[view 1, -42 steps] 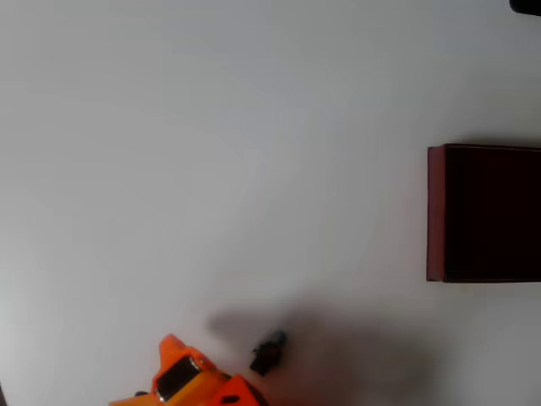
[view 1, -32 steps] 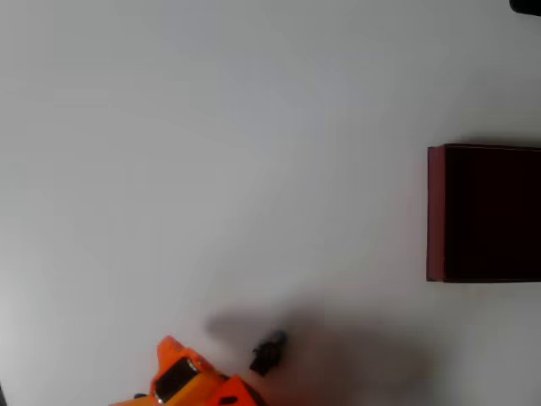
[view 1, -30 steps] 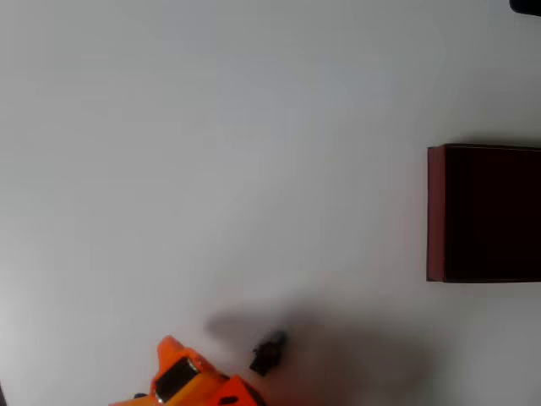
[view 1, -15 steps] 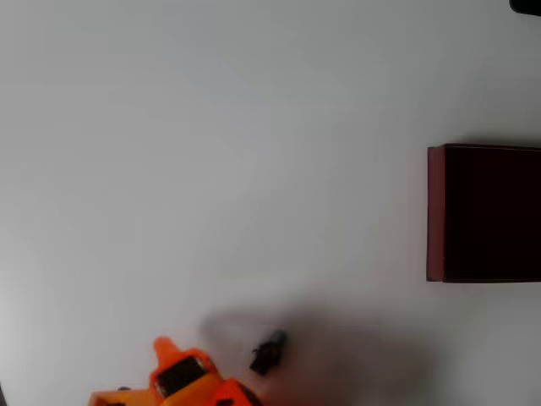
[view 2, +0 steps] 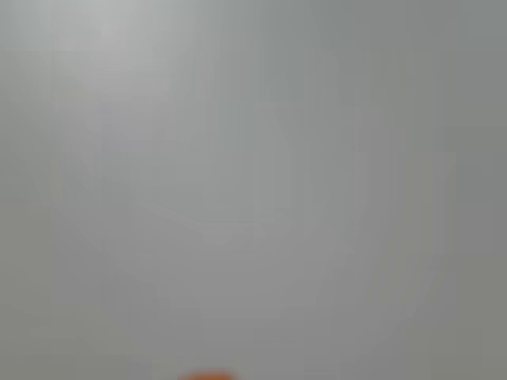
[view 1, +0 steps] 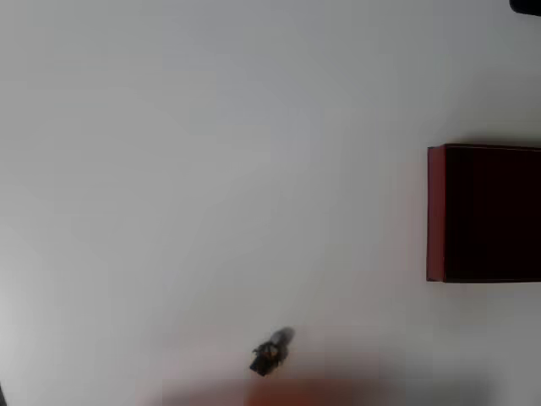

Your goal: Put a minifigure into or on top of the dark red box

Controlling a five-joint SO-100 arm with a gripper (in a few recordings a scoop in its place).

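Gripper: in the wrist view just a small blurred orange sliver (view 2: 207,375) shows at the bottom edge, at about 6 o'clock, and it may be part of it; whether the jaws are apart or together, and whether they carry anything, I cannot tell. Along the bottom edge of the overhead view, between roughly 6 and 7 o'clock, lies a faint reddish-orange smear, too soft to read as any part of the arm.

Going by size, the table (view 1: 211,152) comes first: a plain white surface across the whole overhead view, and in the wrist view a blurred pale grey field (view 2: 253,174) with no detail.

Next is the box (view 1: 436,211), at 3 o'clock in the overhead view, cut by the right edge. Its left wall is dark red, its inside is near black, and the open side faces up.

A small black shape (view 1: 526,5) sits at the top right corner, about 1 o'clock, cut by the frame; what it is cannot be told.

Smallest is the minifigure (view 1: 270,355), a tiny dark figure with a pale greyish spot at its upper right end. It lies tilted on the bare table at about 6 o'clock, near the bottom edge, well apart from the box, which is toward 2 o'clock from it. Nothing touches it.
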